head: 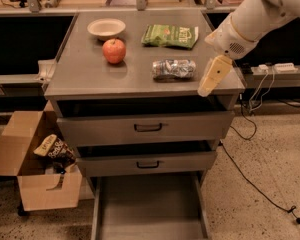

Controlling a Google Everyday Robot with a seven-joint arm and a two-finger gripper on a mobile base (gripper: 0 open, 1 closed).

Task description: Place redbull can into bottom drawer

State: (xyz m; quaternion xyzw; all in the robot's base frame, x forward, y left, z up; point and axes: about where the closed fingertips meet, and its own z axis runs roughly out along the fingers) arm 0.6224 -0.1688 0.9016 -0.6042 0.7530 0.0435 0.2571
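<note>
The redbull can (pixel 173 69) lies on its side on the grey cabinet top (pixel 80 76), right of the middle. The bottom drawer (pixel 149 209) is pulled out, and its flat grey floor shows nothing in it. My gripper (pixel 211 77) hangs from the white arm at the right, its cream fingers pointing down over the top's right front corner. It is just right of the can and apart from it.
A red apple (pixel 114 51), a white bowl (pixel 106 28) and a green chip bag (pixel 170 35) sit on the top. The two upper drawers (pixel 147 127) are slightly ajar. A cardboard box (pixel 37 171) with snack bags stands at the left. Cables run on the floor at the right.
</note>
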